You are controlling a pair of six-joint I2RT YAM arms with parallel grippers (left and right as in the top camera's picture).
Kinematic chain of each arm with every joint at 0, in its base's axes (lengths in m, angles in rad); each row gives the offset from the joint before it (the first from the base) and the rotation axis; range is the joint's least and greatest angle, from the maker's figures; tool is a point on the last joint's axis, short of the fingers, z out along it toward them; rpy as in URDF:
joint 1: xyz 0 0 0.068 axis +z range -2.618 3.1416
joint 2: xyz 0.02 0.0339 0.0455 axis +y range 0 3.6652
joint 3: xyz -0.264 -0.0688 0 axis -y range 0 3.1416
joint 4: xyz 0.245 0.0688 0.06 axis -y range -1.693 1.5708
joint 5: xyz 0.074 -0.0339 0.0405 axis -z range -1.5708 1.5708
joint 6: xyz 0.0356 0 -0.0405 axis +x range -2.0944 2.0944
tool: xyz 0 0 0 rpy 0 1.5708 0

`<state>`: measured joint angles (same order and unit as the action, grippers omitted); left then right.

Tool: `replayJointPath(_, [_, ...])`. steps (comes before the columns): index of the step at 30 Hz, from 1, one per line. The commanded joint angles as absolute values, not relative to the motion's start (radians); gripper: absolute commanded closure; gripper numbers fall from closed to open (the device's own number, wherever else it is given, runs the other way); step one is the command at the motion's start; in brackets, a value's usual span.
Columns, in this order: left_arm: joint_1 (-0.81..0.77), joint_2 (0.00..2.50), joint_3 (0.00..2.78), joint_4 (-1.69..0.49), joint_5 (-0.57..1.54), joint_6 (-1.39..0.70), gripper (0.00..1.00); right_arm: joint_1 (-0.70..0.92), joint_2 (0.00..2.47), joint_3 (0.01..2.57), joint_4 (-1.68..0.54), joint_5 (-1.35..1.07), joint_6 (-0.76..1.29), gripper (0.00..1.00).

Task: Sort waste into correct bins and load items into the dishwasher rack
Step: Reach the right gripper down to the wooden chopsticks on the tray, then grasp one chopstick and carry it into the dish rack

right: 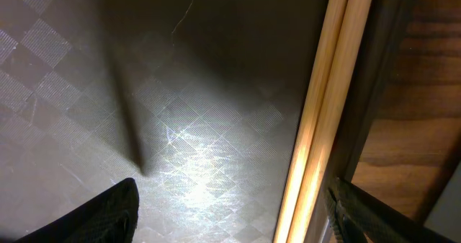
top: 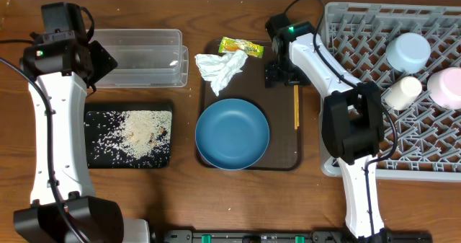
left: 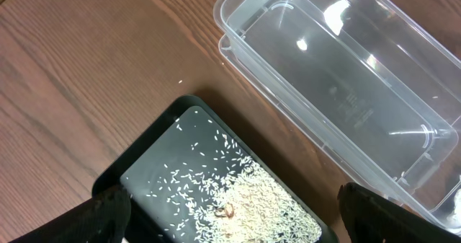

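Note:
White rice crumbs lie in the black tray, with the clear tub behind it. My left gripper is open and empty above them; its wrist view shows the rice, the black tray and the tub between the fingers. The napkin, yellow-green wrapper, dark-blue dish and chopsticks lie on the brown tray. My right gripper is open, low over the tray, with the chopsticks just inside its right finger.
The grey rack stands at the right and holds the light-blue bowl, cream cup and pink bowl. The brown tray's raised rim runs right beside the chopsticks.

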<state>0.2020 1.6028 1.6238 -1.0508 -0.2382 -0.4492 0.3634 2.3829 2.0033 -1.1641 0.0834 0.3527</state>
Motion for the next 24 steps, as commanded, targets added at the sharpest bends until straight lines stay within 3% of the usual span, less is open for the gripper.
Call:
replayJointPath(1, [0.206, 1.601, 1.636, -1.055, -0.243, -0.455, 0.05, 0.358, 2.408, 1.995, -1.163, 0.097, 0.366, 0.19])
replayJointPath(8, [0.206, 1.601, 1.636, -1.055, -0.243, -0.455, 0.05, 0.361, 2.408, 1.981, -1.163, 0.076, 0.366, 0.23])
replayJointPath(16, [0.207, 1.601, 1.636, -1.055, -0.243, -0.455, 0.05, 0.361, 2.408, 1.951, -1.152, 0.070, 0.366, 0.36])
replayJointPath(24, [0.206, 1.601, 1.636, -1.055, -0.243, -0.455, 0.05, 0.360, 2.395, 1.974, -1.172, 0.064, 0.366, 0.40])
